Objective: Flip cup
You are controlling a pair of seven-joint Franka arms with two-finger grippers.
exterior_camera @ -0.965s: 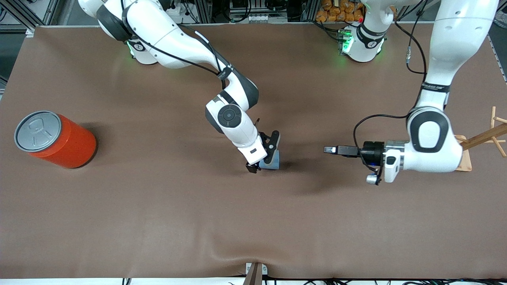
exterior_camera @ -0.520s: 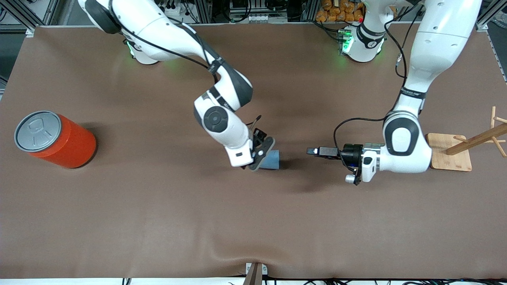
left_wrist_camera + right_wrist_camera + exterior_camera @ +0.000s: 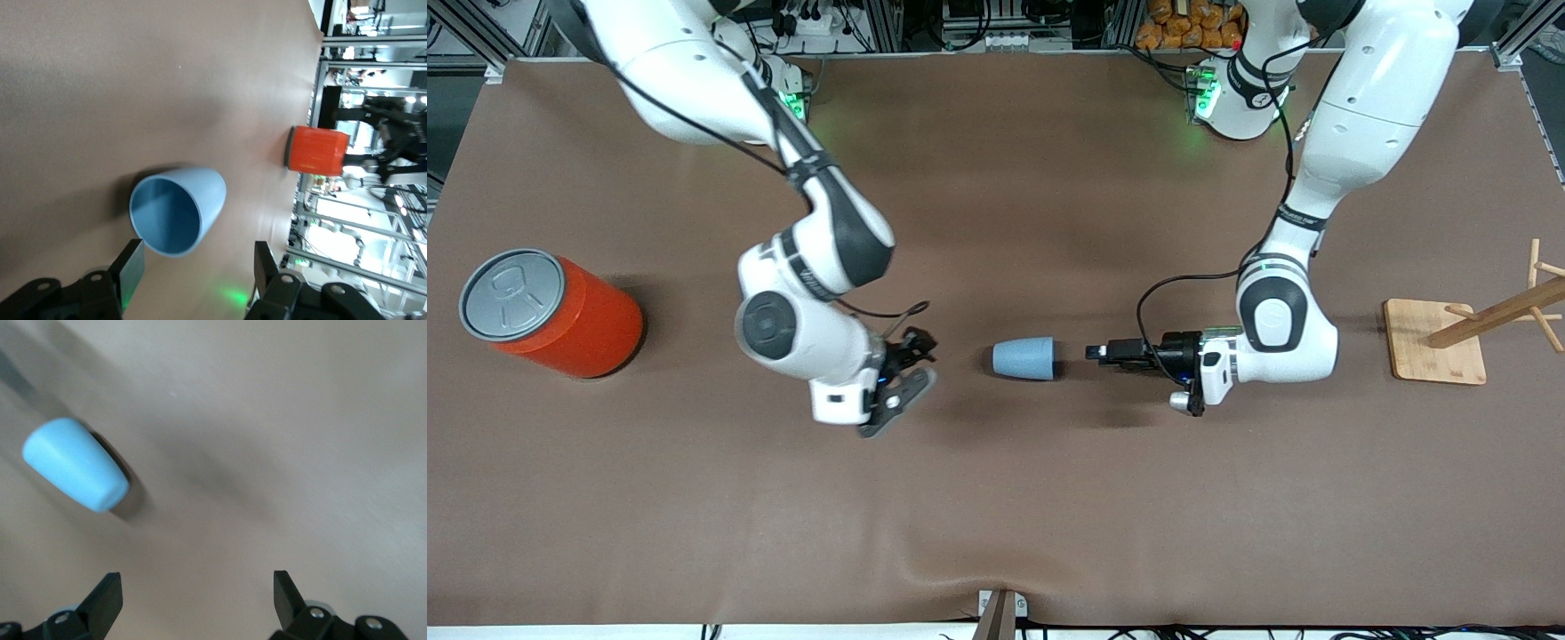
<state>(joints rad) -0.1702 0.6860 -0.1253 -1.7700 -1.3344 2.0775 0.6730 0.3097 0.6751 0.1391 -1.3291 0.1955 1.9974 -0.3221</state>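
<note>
The light-blue cup point(image 3: 1024, 358) lies on its side in the middle of the table, its mouth toward the left arm's end. My left gripper point(image 3: 1096, 353) is open, level with the cup, just short of its mouth. In the left wrist view the cup point(image 3: 177, 210) shows its darker blue inside, just ahead of the open left gripper point(image 3: 198, 273). My right gripper point(image 3: 905, 380) is open and empty, apart from the cup's closed end, toward the right arm's end. In the right wrist view the cup point(image 3: 73, 463) lies ahead of the right gripper point(image 3: 197, 593).
A large orange can point(image 3: 551, 313) with a grey lid stands at the right arm's end of the table; it also shows in the left wrist view point(image 3: 319, 151). A wooden rack on a board point(image 3: 1436, 342) stands at the left arm's end.
My right gripper has let go of the cup and drawn back toward the right arm's end. The cup now lies free on its side. My left gripper has moved in toward its mouth.
</note>
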